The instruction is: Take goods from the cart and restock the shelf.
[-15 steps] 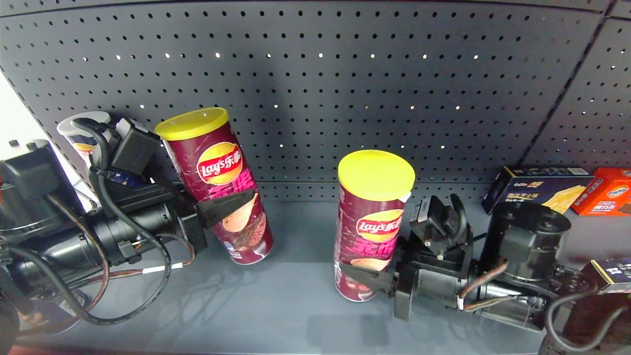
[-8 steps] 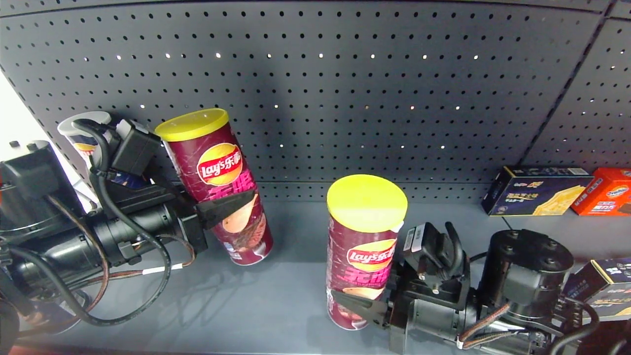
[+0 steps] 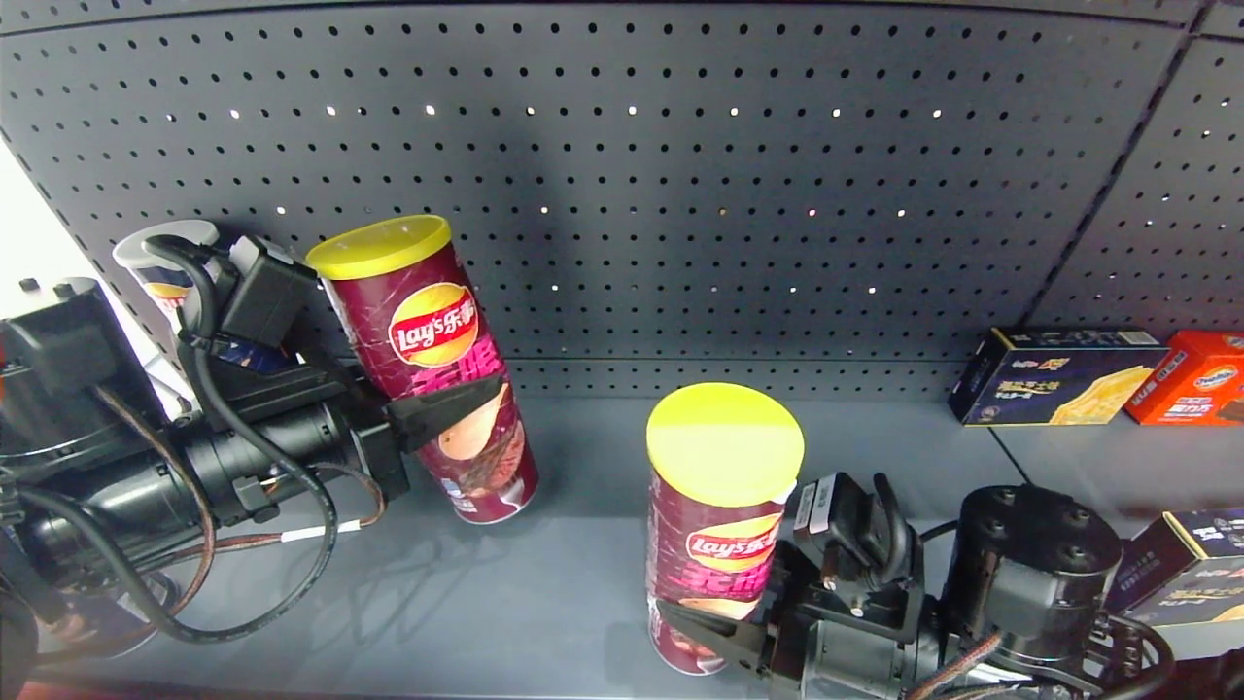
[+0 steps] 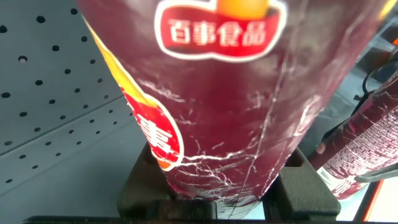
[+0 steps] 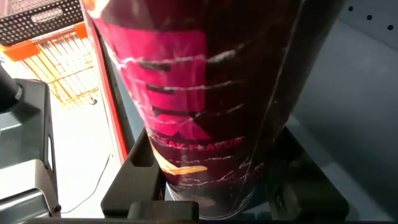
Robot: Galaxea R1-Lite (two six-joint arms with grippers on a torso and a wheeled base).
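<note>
Clamping tilted maroon can (image 3: pixel 418 321) — left gripper (image 3: pixel 455 416); right gripper (image 3: pixel 705 624) clamps seemingly upright yellow-lidded can (image 3: pixel 721 544).

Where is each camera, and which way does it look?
Head view: on the head, looking down at the shelf and pegboard; both arms show, left claw gripping the left can, right claw the right can.
Left wrist view: on that wrist, looking along its claw at the left can.
Right wrist view: likewise at the right can, orange cart beyond.
Shared: head and left wrist views both show both cans.
</note>
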